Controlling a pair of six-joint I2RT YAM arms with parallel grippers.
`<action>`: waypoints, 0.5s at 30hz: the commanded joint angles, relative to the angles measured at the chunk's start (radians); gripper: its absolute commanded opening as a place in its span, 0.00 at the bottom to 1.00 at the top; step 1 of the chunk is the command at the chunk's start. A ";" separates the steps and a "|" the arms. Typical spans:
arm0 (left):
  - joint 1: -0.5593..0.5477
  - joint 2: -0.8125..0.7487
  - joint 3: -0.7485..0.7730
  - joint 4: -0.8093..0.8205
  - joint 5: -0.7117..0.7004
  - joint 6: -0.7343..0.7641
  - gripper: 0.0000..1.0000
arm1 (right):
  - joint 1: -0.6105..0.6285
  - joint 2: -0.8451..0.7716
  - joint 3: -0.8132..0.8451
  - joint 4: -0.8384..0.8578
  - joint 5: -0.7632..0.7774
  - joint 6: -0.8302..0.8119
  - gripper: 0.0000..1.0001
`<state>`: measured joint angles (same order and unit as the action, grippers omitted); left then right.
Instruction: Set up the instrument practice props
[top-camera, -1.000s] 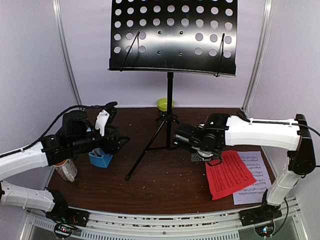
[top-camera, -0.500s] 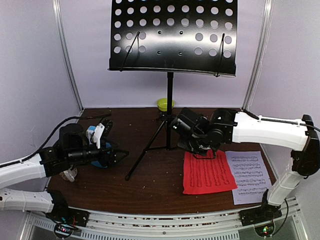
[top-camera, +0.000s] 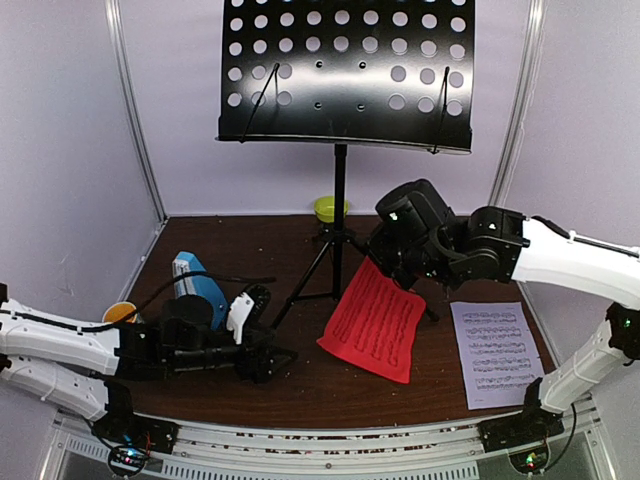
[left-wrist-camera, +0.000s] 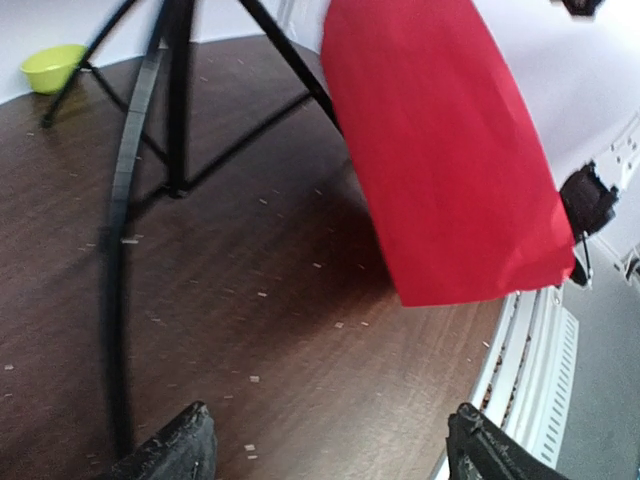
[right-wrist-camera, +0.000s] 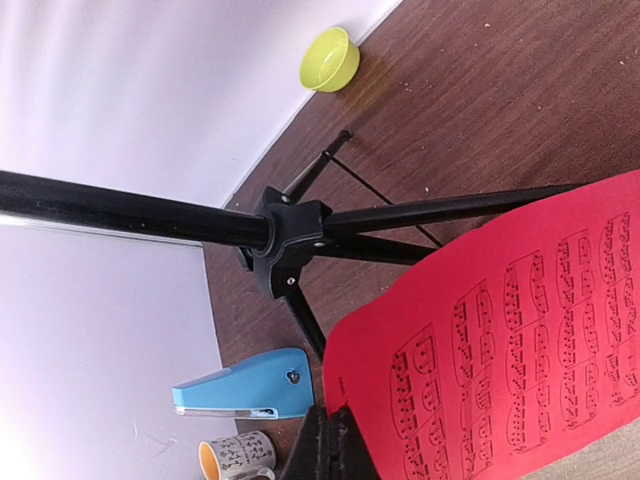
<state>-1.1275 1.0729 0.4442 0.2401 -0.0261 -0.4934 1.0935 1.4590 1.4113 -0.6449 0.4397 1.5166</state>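
The black perforated music stand rises on its tripod legs at the back centre. My right gripper hangs in front of the pole, shut on the top corner of the red music sheet, which droops slanted above the table. In the right wrist view the fingertips pinch the red sheet at its edge. The white music sheet lies flat at the right. The blue metronome stands alone at the left. My left gripper is low near the front, open and holding nothing.
A lime-green bowl sits behind the stand's pole. A mug with a yellow inside stands left of the metronome, partly hidden by my left arm. The tripod legs spread across the middle of the brown table.
My right gripper has lifted the red sheet off the table, up and left toward the stand. My left gripper has let go of the metronome, which now stands alone, and moved toward the front centre.
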 joint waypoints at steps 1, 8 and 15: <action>-0.108 0.144 0.122 0.163 -0.129 0.006 0.82 | -0.002 -0.062 -0.080 0.056 0.033 0.051 0.00; -0.177 0.322 0.221 0.302 -0.229 -0.014 0.83 | -0.006 -0.101 -0.109 0.082 0.034 0.046 0.00; -0.204 0.381 0.250 0.340 -0.279 0.016 0.81 | -0.014 -0.104 -0.109 0.080 0.036 0.042 0.00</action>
<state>-1.3159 1.4342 0.6662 0.4812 -0.2420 -0.4965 1.0866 1.3758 1.3090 -0.5697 0.4496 1.5524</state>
